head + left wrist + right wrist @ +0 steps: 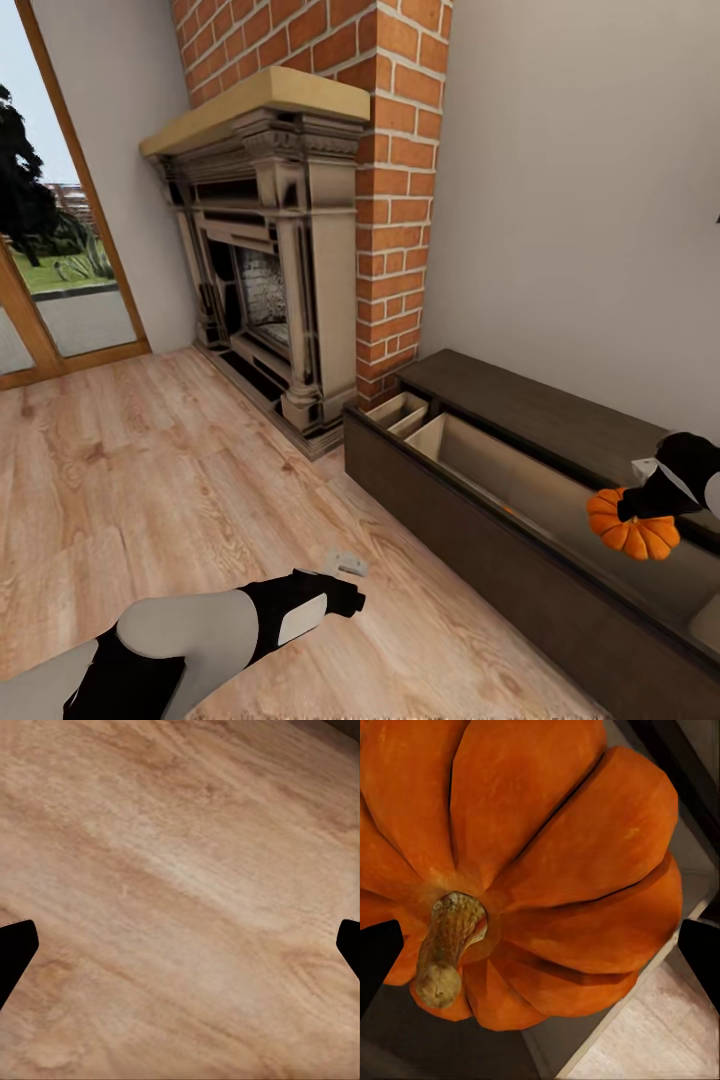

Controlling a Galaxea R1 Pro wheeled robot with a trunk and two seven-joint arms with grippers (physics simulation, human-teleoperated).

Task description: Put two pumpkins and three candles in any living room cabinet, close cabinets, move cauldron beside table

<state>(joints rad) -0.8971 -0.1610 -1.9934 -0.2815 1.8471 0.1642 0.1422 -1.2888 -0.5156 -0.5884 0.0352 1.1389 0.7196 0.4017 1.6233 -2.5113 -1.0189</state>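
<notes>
Cabinet (520,480) cut by frame edge; pumpkin (632,528) maybe partly hidden.

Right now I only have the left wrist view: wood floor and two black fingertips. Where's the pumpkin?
Observer: The bright orange ribbed pumpkin is held in the right claw, above the long dark brown wooden cabinet.
Operator: Is the cabinet open?
Observer: Yes, its front is pulled out, showing light beige compartments under the pumpkin.
Operator: And my left claw?
Observer: The left claw is low over the light wooden plank floor, open and empty, in front of the cabinet.
Operator: Anything beside the cabinet?
Observer: A grey stone fireplace on a red brick chimney stands off the cabinet's end.
</notes>
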